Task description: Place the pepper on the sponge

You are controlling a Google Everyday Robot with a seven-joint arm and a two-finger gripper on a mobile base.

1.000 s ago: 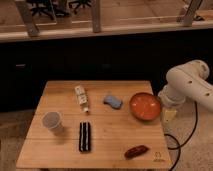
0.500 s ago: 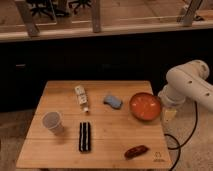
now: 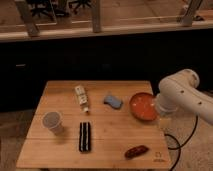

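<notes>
An office-like robotics test space: wheeled desk chairs stood behind a metal-posted partition, and a white robot arm (gripper, jaws apart, at the right edge) flanked a wooden table.

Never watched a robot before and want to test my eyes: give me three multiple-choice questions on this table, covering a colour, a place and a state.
1. The sponge is: A light blue; B green; C yellow.
2. The pepper lies: A on the sponge; B in the cup; C on the table near its front edge.
3. The gripper is: A holding the pepper; B empty, at the table's right edge beside the bowl; C pressing the cup.
Answers: 1 A, the pad is pale blue. 2 C, it lies on bare wood, front right. 3 B, the pepper lies apart from it.
</notes>
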